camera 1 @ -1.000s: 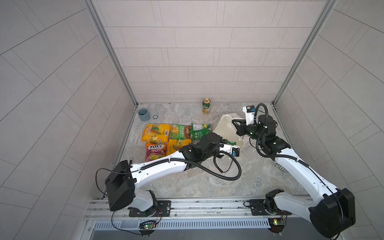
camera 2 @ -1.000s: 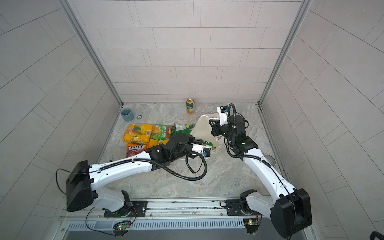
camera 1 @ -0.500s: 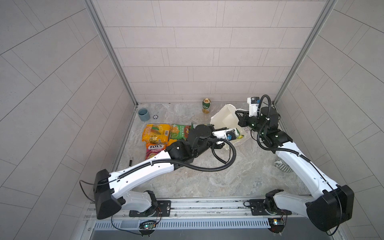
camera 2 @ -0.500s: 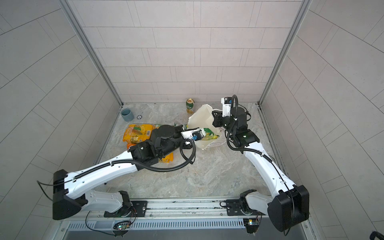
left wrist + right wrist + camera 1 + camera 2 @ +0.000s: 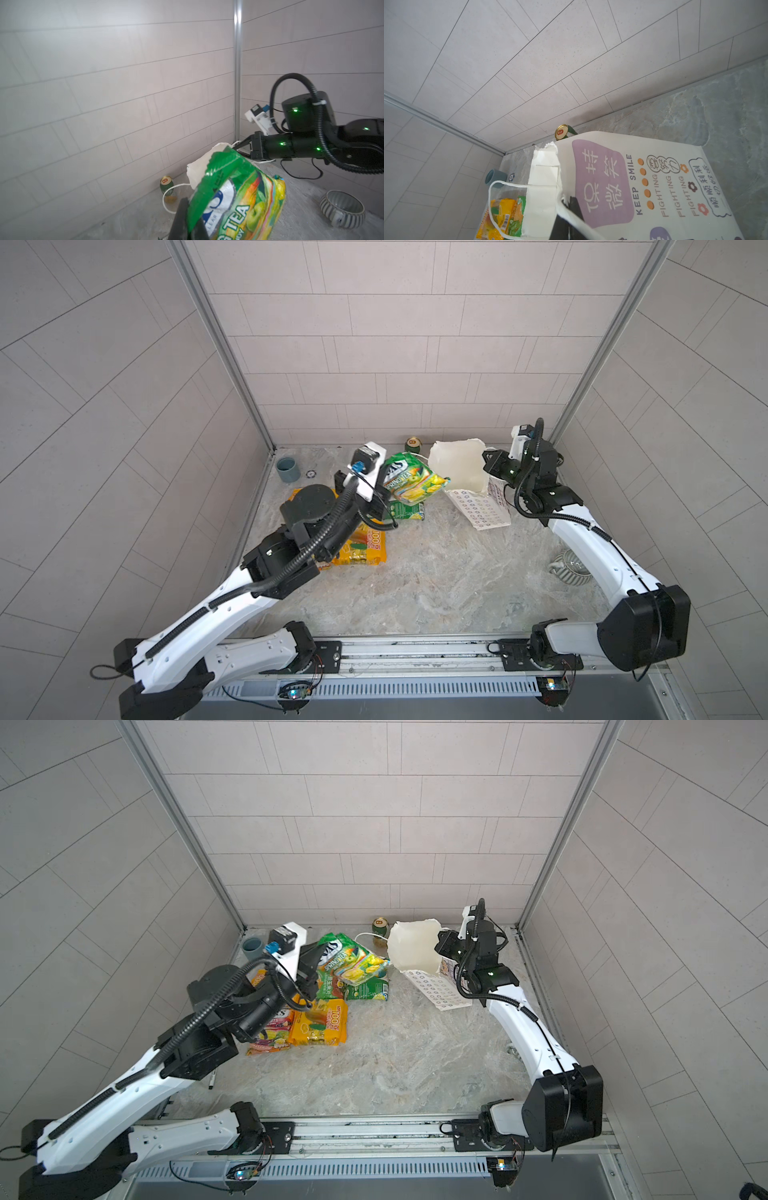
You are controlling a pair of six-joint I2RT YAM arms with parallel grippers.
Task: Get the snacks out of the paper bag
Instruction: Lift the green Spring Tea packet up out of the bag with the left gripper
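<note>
- Green snack packet [image 5: 409, 483] is clamped at its edge by left gripper [image 5: 312, 963] and held clear of the table [image 5: 415, 593], upper centre in both top views, just left of the bag mouth.
- Paper bag [image 5: 461, 467] is tilted, mouth toward frame left, and held at the rim by the closed right gripper [image 5: 487, 461].
- Other snacks [image 5: 361, 549] are laid flat, centre-left.
- Drink can [image 5: 412, 443] is seen at the back wall.

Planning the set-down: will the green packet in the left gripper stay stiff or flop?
Likely floppy: the green packet bends and creases, held by one edge in the left gripper. Probably light, since an edge pinch carries it. Its glossy film may slip.
</note>
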